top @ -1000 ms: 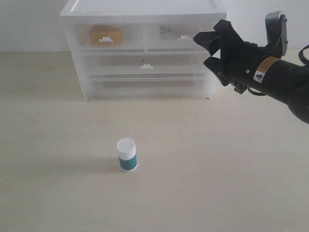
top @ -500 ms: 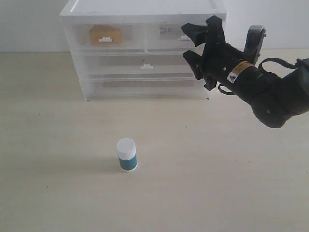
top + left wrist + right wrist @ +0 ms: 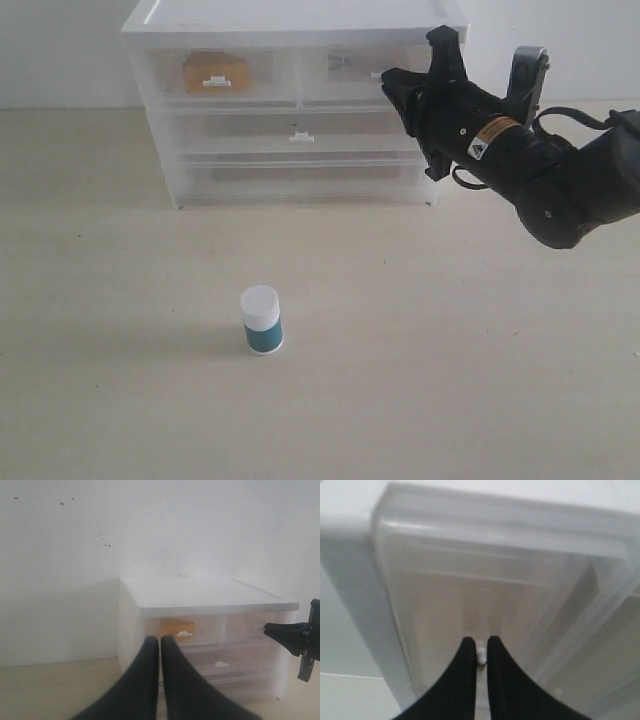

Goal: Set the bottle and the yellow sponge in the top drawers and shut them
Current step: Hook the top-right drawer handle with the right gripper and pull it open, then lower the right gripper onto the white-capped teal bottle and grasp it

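Since a second ago the right fingers [image 3: 405, 88] have swung in and now pinch the small white tab handle [image 3: 481, 656] of the translucent top-right drawer [image 3: 345, 68], so we expect a pull. The teal-labelled, white-capped bottle [image 3: 262, 320] waits on the table [image 3: 450, 380], lower left. The mustard-yellow sponge [image 3: 215, 72] sits in the top-left drawer [image 3: 265, 72]. The left fingers [image 3: 145, 672] are closed and empty.

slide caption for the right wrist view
Right gripper, jaws closed on the white tab handle of a translucent top drawer

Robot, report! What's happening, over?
Left tool shut. Right tool shut on top right drawer handle. Bottle upright on table; yellow sponge in top left drawer. Nothing blocking.
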Robot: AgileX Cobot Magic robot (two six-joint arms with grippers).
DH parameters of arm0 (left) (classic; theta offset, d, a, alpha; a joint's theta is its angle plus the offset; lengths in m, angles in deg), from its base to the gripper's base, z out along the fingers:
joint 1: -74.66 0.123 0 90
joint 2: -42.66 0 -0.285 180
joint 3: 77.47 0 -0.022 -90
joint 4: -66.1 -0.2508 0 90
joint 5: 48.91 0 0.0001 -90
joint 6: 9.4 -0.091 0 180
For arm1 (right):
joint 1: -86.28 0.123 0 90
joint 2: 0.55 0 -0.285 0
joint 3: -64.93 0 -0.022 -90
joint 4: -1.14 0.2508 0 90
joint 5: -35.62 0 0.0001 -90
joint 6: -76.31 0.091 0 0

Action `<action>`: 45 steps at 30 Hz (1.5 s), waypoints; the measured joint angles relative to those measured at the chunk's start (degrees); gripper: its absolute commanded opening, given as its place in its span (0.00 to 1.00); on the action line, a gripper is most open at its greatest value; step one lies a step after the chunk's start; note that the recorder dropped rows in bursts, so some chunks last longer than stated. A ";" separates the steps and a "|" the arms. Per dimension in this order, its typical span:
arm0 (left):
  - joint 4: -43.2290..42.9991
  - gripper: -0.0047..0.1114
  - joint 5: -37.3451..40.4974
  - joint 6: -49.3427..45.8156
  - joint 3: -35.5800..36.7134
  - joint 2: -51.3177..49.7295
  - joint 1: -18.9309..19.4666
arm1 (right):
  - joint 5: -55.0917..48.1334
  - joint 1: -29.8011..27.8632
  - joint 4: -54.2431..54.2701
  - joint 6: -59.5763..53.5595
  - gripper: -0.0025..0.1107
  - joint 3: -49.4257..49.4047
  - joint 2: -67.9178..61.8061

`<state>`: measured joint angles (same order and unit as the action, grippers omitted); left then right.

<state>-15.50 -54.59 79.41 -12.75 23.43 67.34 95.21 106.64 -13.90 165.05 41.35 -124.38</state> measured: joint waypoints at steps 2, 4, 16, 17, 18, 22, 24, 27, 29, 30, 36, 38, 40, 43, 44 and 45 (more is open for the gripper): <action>0.00 0.07 0.00 0.00 0.00 0.00 0.00 | 0.00 0.00 -0.27 -0.03 0.02 0.00 0.00; 0.00 0.07 0.00 0.00 0.00 0.00 0.00 | 0.00 -0.23 -1.04 0.07 0.02 0.00 0.00; 0.00 0.07 0.00 0.00 0.00 0.00 0.00 | 14.56 -0.22 -3.58 -6.13 0.02 -16.99 3.21; 0.00 0.07 0.00 0.00 0.00 0.00 0.00 | 14.56 -0.22 -4.30 -7.03 0.02 -19.15 4.43; 0.00 0.07 0.00 0.00 0.00 0.00 0.00 | 14.56 -0.22 -5.16 -8.56 0.02 -21.46 5.72; 0.00 0.07 0.00 0.00 0.00 0.00 0.00 | 13.02 -0.22 -10.09 -13.40 0.11 -26.02 9.65; 0.00 0.07 0.00 0.00 0.00 0.00 0.00 | 10.62 -0.22 -12.54 -14.47 0.36 -26.72 11.82; 0.00 0.07 0.00 0.00 0.00 0.00 0.00 | 0.76 0.25 -16.78 -17.85 0.76 -26.72 14.66; 0.00 0.07 0.00 0.00 0.00 0.00 0.00 | -0.34 0.25 -27.51 -21.15 0.95 -26.72 16.17; 0.00 0.07 0.00 0.00 0.00 0.00 0.00 | 0.38 0.50 -31.80 -22.04 0.95 -26.72 16.44; 0.00 0.07 0.00 0.00 0.00 0.00 0.00 | -19.16 15.06 -39.46 -30.52 0.95 -20.76 16.87; 0.00 0.07 0.00 0.00 0.00 0.00 0.00 | -30.77 20.21 -39.46 -32.93 0.95 -16.11 16.87; 0.00 0.07 0.00 0.00 0.00 0.00 0.00 | -37.91 22.60 -39.46 -35.03 0.95 -13.00 16.87; 0.00 0.07 0.00 0.00 0.00 0.00 0.00 | -42.28 23.08 -39.46 -36.49 0.95 -12.20 16.21; 0.00 0.07 0.00 0.00 0.00 0.00 0.00 | -42.53 23.08 -39.46 -37.26 0.95 -12.07 15.51; 0.00 0.07 0.00 0.00 0.00 0.00 0.00 | -42.53 23.08 -39.46 -37.93 0.95 -12.07 14.58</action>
<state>-15.50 -54.59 79.41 -12.75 23.43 67.34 52.68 129.73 -53.36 127.12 29.28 -109.79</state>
